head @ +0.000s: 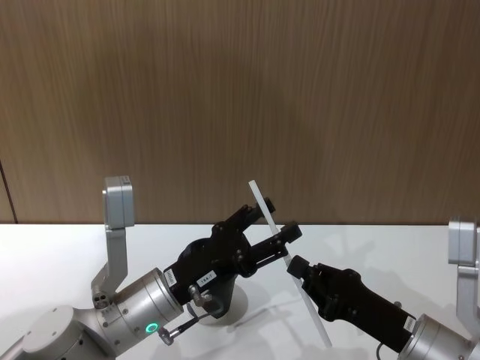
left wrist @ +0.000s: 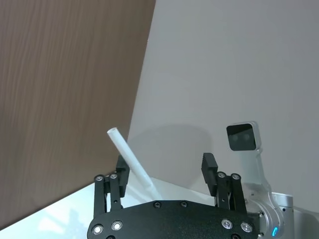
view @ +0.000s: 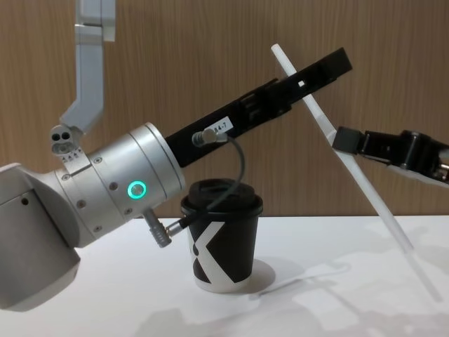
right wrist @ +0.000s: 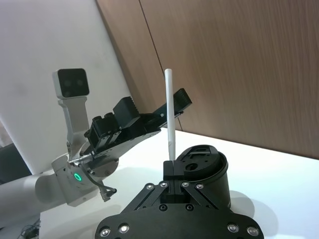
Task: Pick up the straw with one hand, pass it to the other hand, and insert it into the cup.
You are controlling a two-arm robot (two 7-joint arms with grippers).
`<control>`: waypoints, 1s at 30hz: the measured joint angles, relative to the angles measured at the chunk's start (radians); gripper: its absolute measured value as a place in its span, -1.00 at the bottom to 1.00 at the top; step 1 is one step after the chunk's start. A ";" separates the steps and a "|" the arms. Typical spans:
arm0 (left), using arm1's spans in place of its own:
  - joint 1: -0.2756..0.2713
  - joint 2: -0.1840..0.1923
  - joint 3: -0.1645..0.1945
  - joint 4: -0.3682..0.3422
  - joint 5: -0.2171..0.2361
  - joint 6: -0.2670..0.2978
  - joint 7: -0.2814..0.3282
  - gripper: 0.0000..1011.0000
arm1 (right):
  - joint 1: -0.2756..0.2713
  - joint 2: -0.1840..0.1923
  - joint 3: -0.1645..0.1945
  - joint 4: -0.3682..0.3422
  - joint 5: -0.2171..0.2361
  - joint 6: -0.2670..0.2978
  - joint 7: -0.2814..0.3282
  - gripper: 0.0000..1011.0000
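Chest view shows the right gripper (view: 344, 139) with jaws clamped on the straw (view: 365, 186), tilted above the desk (view: 337, 295). This lets the left gripper (view: 309, 78), jaws apart around its upper part, take it. The cup (view: 224, 242) stands below.

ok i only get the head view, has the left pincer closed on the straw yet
Observer: no, the left wrist view has the left pincer open, the straw between its fingers, close to one.
Operator: so who's holding it
Observer: right wrist view: the right pincer is shut on it.
Operator: and the cup
Observer: chest view: the cup stands upright on the table, lid on, below the left pincer.
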 joint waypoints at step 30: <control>0.011 -0.008 -0.008 -0.005 -0.007 -0.015 0.011 -0.89 | 0.007 0.021 -0.016 0.006 0.023 -0.006 -0.018 -1.00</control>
